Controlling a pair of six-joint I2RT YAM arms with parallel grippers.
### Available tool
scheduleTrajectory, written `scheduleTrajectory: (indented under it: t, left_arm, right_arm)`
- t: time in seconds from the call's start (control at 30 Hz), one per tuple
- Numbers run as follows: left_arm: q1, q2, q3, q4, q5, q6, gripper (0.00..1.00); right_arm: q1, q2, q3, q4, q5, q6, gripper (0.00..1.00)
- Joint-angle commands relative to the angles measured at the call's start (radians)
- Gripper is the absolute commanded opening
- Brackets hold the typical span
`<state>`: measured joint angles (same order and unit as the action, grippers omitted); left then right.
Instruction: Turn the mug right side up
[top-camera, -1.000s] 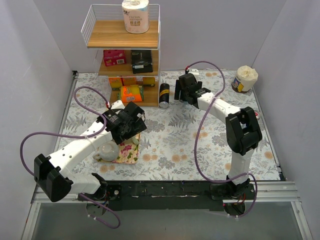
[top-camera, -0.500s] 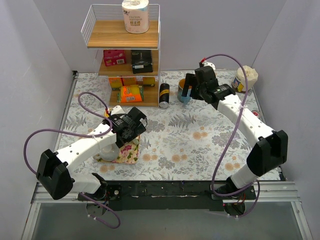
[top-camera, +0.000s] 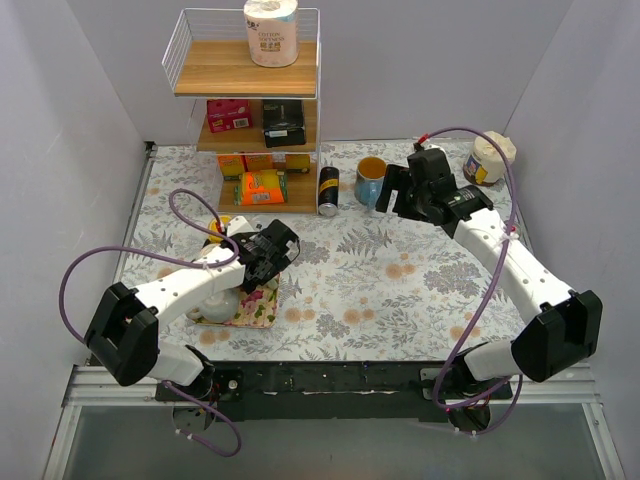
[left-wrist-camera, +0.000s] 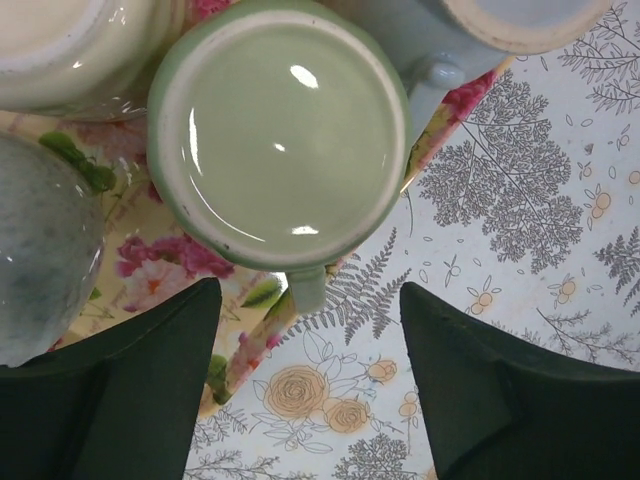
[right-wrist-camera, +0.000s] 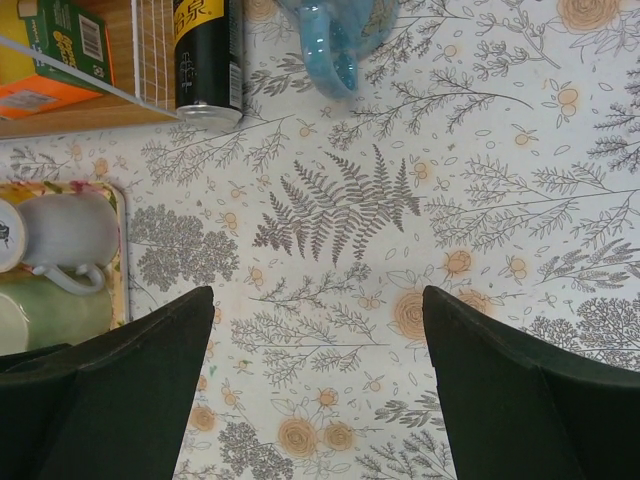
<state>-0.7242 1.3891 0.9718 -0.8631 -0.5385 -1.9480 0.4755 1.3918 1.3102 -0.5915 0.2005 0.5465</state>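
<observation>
Blue mug (top-camera: 371, 181) stands on the tabletop (top-camera: 400, 290) near the back, just beside the black can (top-camera: 328, 190) at the foot of the shelf (top-camera: 245, 80). Its mouth faces up and the yellowish inside shows, so I judge it right side up.

Right jaws are spread wide with nothing between them, just beside the mug and not touching. Likely placed there to stay clear of the handle.

Left jaws are also wide open and empty, hovering over the flowered tray (top-camera: 255, 312). A green mug (left-wrist-camera: 278, 140) sits there base-up, its handle pointing toward the gap between the jaws. Reads as lined up for a grab, though that is only a guess.

The top view alone shows the blue mug's open mouth. The right wrist view cuts it off at the frame edge, showing only the lower body and handle (right-wrist-camera: 330, 50).

The left wrist view shows the tray is crowded. Other cups touch the green mug, and all show their bases. From above, the left arm (top-camera: 190, 285) hides most of this.
</observation>
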Motion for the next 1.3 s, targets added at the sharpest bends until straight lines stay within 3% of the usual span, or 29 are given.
scheduleTrajectory:
  t: [0.0, 0.4, 0.5, 0.7, 1.27]
  left_arm:
    - [0.011, 0.002, -0.03, 0.068, -0.06, -0.023, 0.67]
    - [0.014, 0.087, -0.027, 0.067, -0.057, -0.023, 0.34]
    - [0.014, 0.083, -0.025, 0.058, -0.051, -0.028, 0.33]
    - [0.014, 0.08, -0.024, 0.038, -0.044, -0.035, 0.0]
    - [0.012, -0.07, 0.076, -0.094, -0.021, -0.071, 0.0]
  right_arm:
    - [-0.02, -0.06, -0.012, -0.01, -0.01, 0.004, 0.92]
    - [-0.06, -0.071, -0.028, -0.014, -0.039, -0.005, 0.91]
    - [-0.067, -0.073, -0.031, -0.013, -0.042, -0.006, 0.91]
    - [-0.089, -0.077, -0.042, -0.005, -0.056, -0.007, 0.91]
    - [-0.107, -0.089, -0.054, 0.013, -0.118, 0.012, 0.91]
